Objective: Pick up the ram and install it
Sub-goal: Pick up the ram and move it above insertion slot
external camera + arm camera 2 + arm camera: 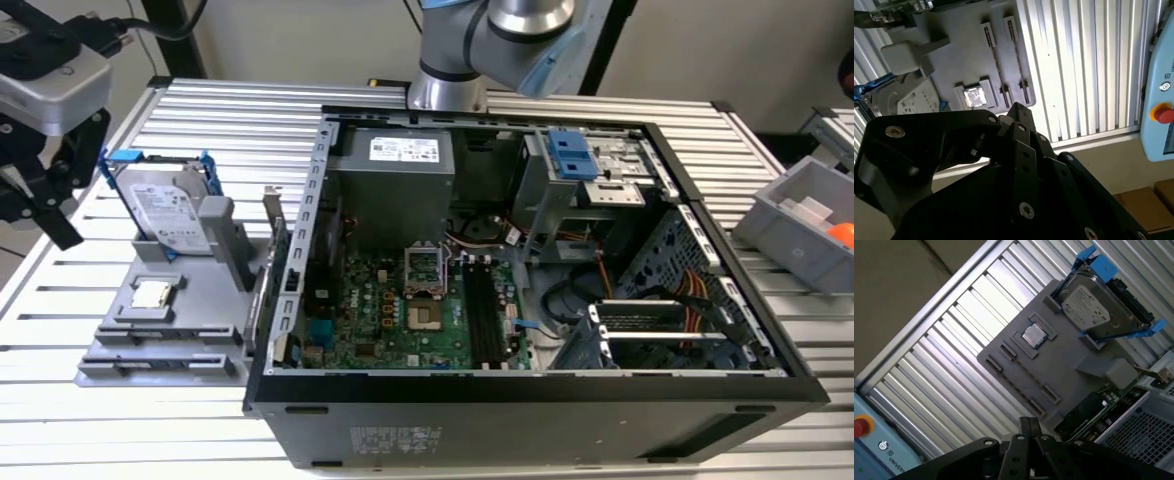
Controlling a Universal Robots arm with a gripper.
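Gripper (pixel 47 215): black, raised over the table's left edge, left of the tray and apart from everything on it; its linkage is in the foreground of both wrist views (pixel 1016 112) (pixel 1028 426).
Pincer state: together.
Ram (pixel 280 262): on its long edge in the two long holders at the tray's front; in the first wrist view, ram (pixel 1089 415) is the thin dark strips in those holders. Well apart from the gripper.
Tray (pixel 174 330): grey holder lying flat on the table, left of the case.
Hard drive (pixel 167 210): silver, in a blue frame, leaning upright at the tray's far end.
Processor (pixel 151 293): small silver square in a pocket near the tray's middle.
Case (pixel 534 400): black, on its side, open on top, at the table's centre.
Motherboard (pixel 400 310): green, on the case floor, with dark parallel slots (pixel 483 310) right of the socket.
Table (pixel 80 420): ribbed aluminium.
Bin (pixel 801 220): grey, at the right edge.
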